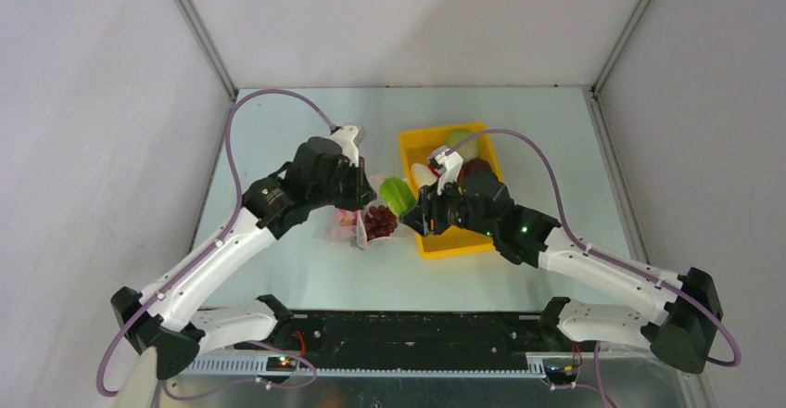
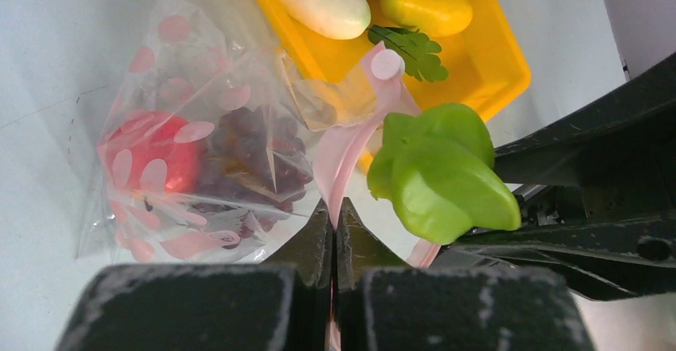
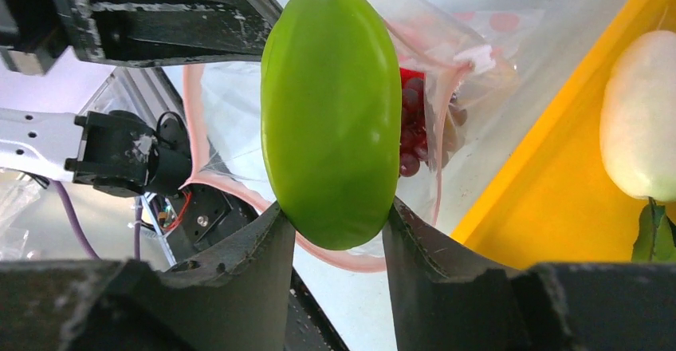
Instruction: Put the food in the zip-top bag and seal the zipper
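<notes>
- The right end effector (image 3: 331,215) is partly closed, its two fingers clamping the lower end of the green pepper (image 3: 331,112).
- Just behind the pepper gapes the mouth of the zip-top bag (image 3: 454,32), which rests on the tabletop (image 1: 306,269).
- The left end effector (image 2: 335,219) is fully closed, pinching the pink zipper (image 2: 339,159) at the mouth edge.
- Inside the bag lie grapes (image 2: 255,155) and a red piece (image 2: 155,167), perhaps the apple; the dotted film blurs it.
- The yellow tray (image 3: 542,207) beside the bag holds the white radish (image 3: 642,120).
</notes>
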Robot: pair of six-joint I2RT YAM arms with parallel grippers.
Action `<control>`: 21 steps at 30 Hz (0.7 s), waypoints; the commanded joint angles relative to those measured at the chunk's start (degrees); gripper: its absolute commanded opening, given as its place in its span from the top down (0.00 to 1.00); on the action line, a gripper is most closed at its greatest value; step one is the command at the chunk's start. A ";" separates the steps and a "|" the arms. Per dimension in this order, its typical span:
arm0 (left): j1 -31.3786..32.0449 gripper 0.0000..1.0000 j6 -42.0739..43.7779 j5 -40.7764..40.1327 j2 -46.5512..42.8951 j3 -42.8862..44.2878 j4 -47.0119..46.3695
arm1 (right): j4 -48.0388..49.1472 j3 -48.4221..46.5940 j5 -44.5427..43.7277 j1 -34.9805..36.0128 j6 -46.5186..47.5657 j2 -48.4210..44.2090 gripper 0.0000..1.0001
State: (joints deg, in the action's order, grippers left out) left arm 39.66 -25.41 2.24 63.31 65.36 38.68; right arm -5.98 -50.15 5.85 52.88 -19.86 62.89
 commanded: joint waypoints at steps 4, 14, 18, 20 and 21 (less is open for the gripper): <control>-0.58 1.00 0.80 1.33 -2.07 -0.19 -2.67 | 2.47 -1.09 -1.44 0.76 -0.61 1.18 0.49; -0.73 1.00 0.63 1.33 -2.17 -0.36 -2.84 | -1.89 -4.97 -6.47 3.26 2.34 4.63 0.37; -1.01 1.00 0.62 1.11 -2.16 -0.33 -2.78 | -1.93 -5.22 -8.47 3.48 2.51 3.12 0.21; -0.99 1.00 0.62 0.90 -2.17 -0.39 -2.65 | -1.90 -5.22 -9.61 3.52 2.94 1.88 0.07; -1.03 1.00 0.62 0.68 -2.23 -0.36 -2.60 | -1.97 -5.09 -11.07 3.53 3.14 1.49 0.04</control>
State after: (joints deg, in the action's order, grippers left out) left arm 39.18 -25.41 2.76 62.87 65.36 38.54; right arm -8.34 -52.77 -0.23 56.25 -18.24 67.40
